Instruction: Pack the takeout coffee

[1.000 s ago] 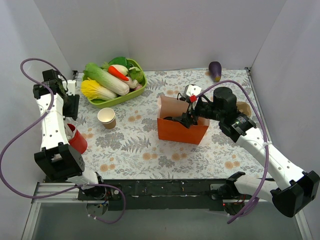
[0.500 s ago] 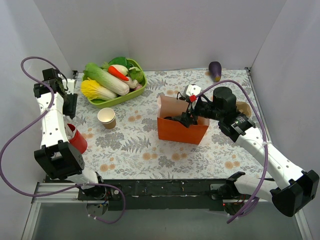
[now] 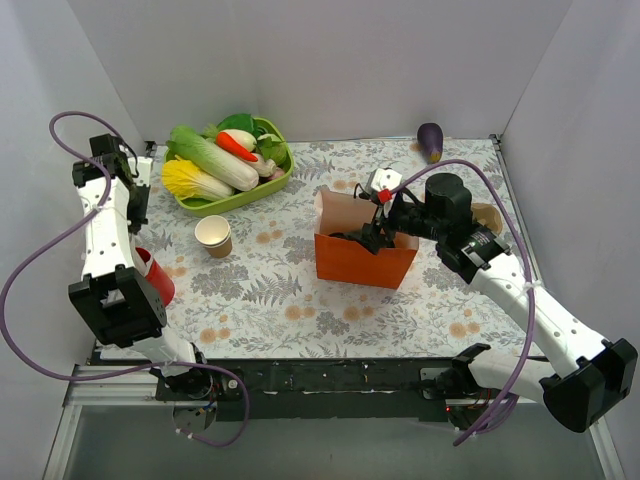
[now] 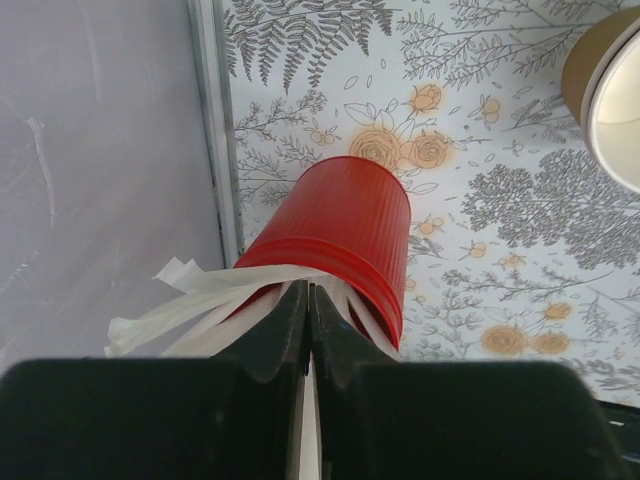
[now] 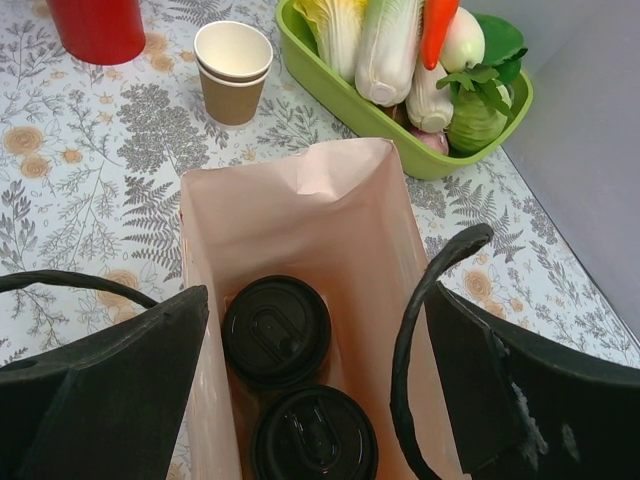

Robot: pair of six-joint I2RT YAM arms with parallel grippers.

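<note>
Two lidded takeout coffee cups (image 5: 277, 330) already down in the orange paper bag (image 5: 300, 190), directly below and between the spread, empty right fingers (image 5: 100, 390). Left fingers (image 4: 265, 345) pressed shut, holding paper strips, just above their red cup (image 4: 340, 235). Unlidded kraft cups (image 5: 233, 70) standing on the worktop (image 5: 90, 190) beyond the bag; packing seemingly nearly done.

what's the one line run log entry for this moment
right gripper: open, over orange bag | two lidded cups inside | left gripper: shut, by red cup | unlidded cup: on table
</note>
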